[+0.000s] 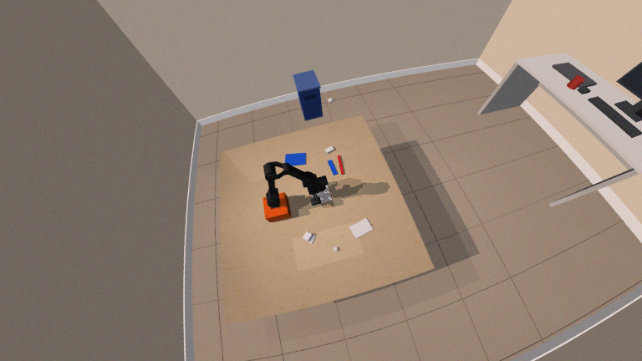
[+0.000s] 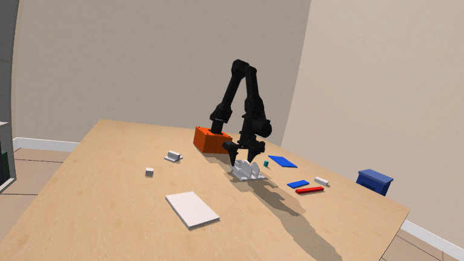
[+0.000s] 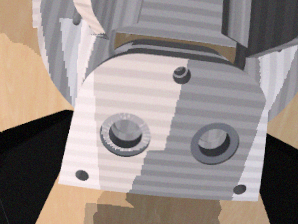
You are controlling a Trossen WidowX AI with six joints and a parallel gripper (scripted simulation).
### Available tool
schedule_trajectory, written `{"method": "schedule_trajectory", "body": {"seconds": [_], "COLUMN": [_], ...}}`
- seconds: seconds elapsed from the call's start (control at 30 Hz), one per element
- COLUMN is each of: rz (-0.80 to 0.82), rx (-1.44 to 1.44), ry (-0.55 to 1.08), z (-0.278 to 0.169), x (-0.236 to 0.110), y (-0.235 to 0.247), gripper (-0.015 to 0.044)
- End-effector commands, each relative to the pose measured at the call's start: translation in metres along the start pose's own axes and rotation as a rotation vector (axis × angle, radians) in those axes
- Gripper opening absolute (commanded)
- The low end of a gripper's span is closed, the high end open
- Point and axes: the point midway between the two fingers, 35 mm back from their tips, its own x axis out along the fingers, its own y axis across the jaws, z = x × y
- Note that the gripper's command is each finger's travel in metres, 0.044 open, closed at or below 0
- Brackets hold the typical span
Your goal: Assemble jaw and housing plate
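- The tool [image 1: 320, 195] [image 2: 241, 163] [image 3: 165, 131] is open wide, its fingers gripping opposite sides of the housing plate [image 2: 240, 164] [image 3: 160, 115].
- The plate is over the pale gear base [image 1: 326, 198] [image 2: 243, 177] on the table [image 1: 256, 278] [image 2: 107, 220]; whether it sits level on the stubs, I cannot tell.
- In the exterior view, a white slab [image 1: 361, 227] [image 2: 192, 210] lies near left, a red bar [image 1: 341, 165] [image 2: 309, 190] right.

Near the middle, a black arm [image 1: 292, 172] rises from an orange base [image 1: 282, 215] on a wooden surface [image 1: 256, 278]. A blue bin [image 1: 310, 102] stands at upper centre; a white desk [image 1: 583, 121] stands at the right.
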Motion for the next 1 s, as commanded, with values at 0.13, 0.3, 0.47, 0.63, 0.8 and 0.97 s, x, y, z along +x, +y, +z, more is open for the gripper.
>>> {"method": "schedule_trajectory", "body": {"seconds": [0.13, 0.3, 0.47, 0.63, 0.8, 0.97], "rz": [-0.005, -0.005, -0.005, -0.005, -0.005, -0.005], "rx": [0.004, 0.004, 0.004, 0.004, 0.004, 0.004], "ry": [0.000, 0.000, 0.000, 0.000, 0.000, 0.000], "z": [-0.0001, -0.0002, -0.0002, -0.0002, -0.0002, -0.0002], "x": [0.0018, 0.0033, 0.0042, 0.0046, 0.0067, 0.0067], "y": [-0.0007, -0.0008, -0.0008, -0.0008, -0.0008, -0.0008], "gripper": [0.0351, 0.0351, 0.0351, 0.0351, 0.0351, 0.0351]}}
